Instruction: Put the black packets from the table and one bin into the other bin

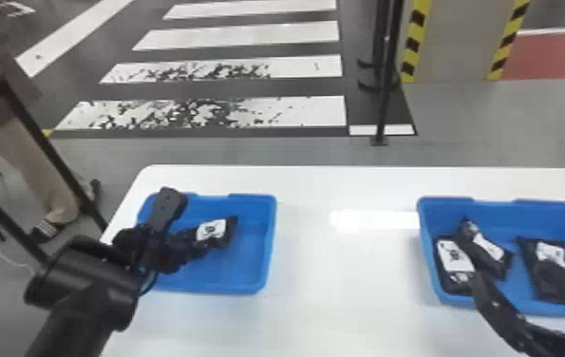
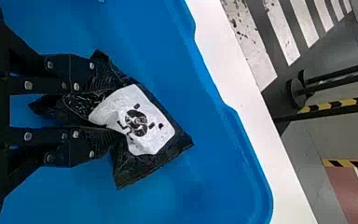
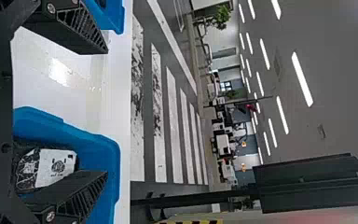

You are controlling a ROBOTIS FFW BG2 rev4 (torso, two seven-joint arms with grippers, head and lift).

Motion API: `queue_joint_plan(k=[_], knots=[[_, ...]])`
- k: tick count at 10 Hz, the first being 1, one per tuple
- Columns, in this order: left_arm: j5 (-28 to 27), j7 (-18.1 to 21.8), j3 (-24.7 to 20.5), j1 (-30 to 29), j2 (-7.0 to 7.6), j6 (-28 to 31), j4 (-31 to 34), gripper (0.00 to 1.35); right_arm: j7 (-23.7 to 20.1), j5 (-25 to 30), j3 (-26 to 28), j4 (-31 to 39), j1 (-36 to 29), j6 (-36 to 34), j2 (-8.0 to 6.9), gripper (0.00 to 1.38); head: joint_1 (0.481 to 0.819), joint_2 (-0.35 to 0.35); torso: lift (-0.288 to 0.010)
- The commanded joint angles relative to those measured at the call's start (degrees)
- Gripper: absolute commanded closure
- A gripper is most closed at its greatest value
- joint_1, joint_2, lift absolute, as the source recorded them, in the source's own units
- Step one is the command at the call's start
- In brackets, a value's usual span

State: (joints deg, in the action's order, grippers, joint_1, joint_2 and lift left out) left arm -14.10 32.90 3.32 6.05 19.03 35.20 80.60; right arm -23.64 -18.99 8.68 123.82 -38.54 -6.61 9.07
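In the head view my left gripper point(image 1: 196, 244) is in the left blue bin point(image 1: 248, 277), shut on a black packet point(image 1: 230, 230) with a white label. The left wrist view has this packet point(image 2: 144, 163) pinched and creased between the fingers of my left gripper point(image 2: 114, 109). Over the near side of the right blue bin point(image 1: 540, 209) my right gripper point(image 1: 530, 287) stands open. That bin holds several black packets: one point(image 1: 447, 280) at its left wall, one point(image 1: 497, 267) leaning beside it, another point(image 1: 542, 277) farther right. In the right wrist view a labelled packet point(image 3: 56, 168) lies near the open right gripper point(image 3: 106, 112).
Both bins stand on a white table point(image 1: 343, 266), with a stretch of tabletop between them. Behind the table's far edge is a black post point(image 1: 383, 95). A person stands past the table's left side, near dark slanted bars.
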Motion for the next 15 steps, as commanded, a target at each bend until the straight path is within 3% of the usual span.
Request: queue_joint_plan(k=[1, 2, 5, 6, 8, 10, 12, 15], knots=[[0.8, 0.4, -2.0, -2.5, -0.49, -0.6, 5.1, 1.21, -0.1, -0.1, 0.1, 0.0, -0.1, 0.0, 0.15, 0.10, 0.695, 0.130, -0.110], [3.2, 0.4, -4.8, -6.2, -1.19, -0.3, 11.9, 1.21, -0.1, -0.1, 0.1, 0.0, -0.1, 0.0, 0.15, 0.10, 0.695, 0.123, -0.110], [9.4, 0.4, -15.2, -17.3, -5.32, 3.2, 32.4, 1.21, -0.1, -0.2, 0.1, -0.3, -0.1, 0.0, 0.24, 0.10, 0.695, 0.110, -0.110], [12.5, -0.1, -18.5, -21.1, -7.25, 2.5, 36.9, 1.21, -0.1, -0.2, 0.1, -0.3, 0.0, -0.4, 0.24, 0.10, 0.695, 0.115, -0.110], [25.1, -1.1, -21.3, -27.4, -10.77, -2.9, 38.3, 1.21, -0.6, -0.2, 0.1, 0.3, 1.1, -2.4, 0.24, 0.10, 0.695, 0.127, -0.110], [32.7, -1.2, -17.5, -31.5, -12.79, -8.5, 38.3, 1.21, -3.9, -1.5, -1.3, -0.1, 7.3, -9.0, 0.68, 0.10, 0.695, 0.097, -0.110], [34.1, -1.6, -12.2, -31.5, -13.05, -9.8, 38.2, 1.21, -4.1, -4.9, -8.1, -0.4, 14.2, -13.5, 2.70, 0.10, 0.695, 0.068, -0.110], [35.6, -1.9, -7.9, -30.8, -12.62, -10.3, 36.5, 1.21, -4.0, -9.6, -14.9, -3.1, 21.2, -16.9, 3.76, 0.10, 0.695, 0.084, -0.110]])
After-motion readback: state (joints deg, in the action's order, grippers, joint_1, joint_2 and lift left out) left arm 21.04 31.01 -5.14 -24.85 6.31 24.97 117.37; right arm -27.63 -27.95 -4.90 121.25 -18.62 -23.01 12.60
